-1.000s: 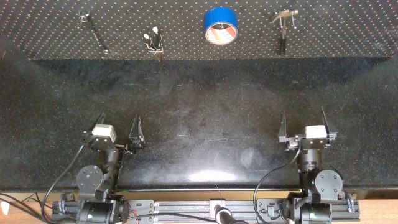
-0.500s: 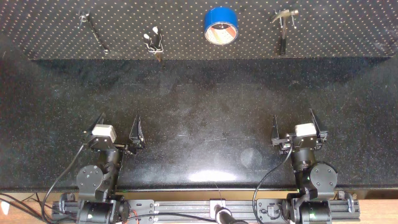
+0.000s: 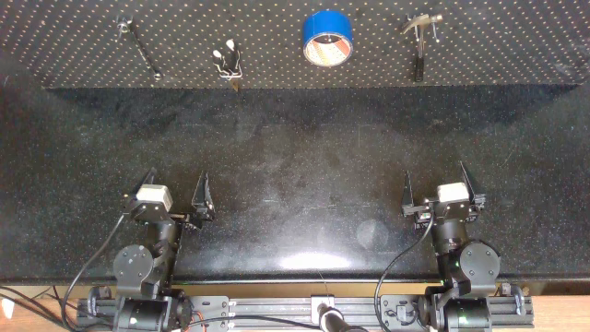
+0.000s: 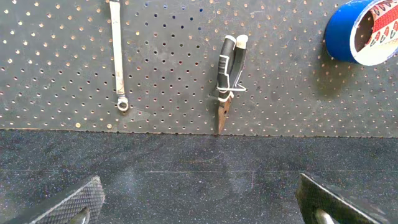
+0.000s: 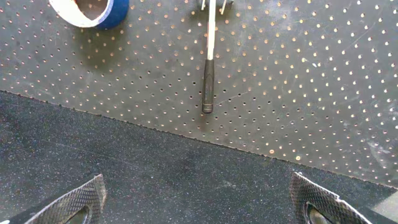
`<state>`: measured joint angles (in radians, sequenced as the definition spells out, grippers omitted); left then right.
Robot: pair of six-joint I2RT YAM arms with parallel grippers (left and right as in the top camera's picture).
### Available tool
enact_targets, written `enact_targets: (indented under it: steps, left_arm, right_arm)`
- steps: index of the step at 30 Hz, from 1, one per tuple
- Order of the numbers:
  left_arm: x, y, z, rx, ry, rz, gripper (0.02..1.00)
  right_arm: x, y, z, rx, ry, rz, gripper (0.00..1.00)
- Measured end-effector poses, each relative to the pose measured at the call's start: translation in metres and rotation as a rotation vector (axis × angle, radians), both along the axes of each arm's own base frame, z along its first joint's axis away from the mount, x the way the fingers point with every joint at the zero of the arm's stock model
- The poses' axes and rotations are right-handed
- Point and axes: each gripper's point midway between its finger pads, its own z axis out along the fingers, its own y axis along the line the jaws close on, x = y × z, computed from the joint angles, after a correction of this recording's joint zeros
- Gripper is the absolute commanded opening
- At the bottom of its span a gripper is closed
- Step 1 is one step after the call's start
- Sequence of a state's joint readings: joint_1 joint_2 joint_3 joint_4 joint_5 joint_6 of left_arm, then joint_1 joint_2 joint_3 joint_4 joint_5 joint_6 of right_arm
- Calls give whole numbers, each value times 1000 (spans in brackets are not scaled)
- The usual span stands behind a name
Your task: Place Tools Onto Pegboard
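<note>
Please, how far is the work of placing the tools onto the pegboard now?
Done, it seems: the wrench, pliers, blue tape roll and hammer all hang on the pegboard. In hand: nothing; the left pincer and right pincer are open and empty, near their bases. Left: probably nothing, since every tool in view is hung.

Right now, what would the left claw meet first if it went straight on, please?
Probably the pliers on the pegboard; the table between looks free, though depth is unclear.
</note>
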<state>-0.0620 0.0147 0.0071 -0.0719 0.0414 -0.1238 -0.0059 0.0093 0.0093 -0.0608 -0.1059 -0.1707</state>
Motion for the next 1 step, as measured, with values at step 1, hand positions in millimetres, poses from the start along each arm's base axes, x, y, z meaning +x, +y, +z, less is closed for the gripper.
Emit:
enact_targets:
  steps: [1]
  left_arm:
    - [0,0,0,0,0,0,996]
  right_arm:
    - [0,0,0,0,0,0,963]
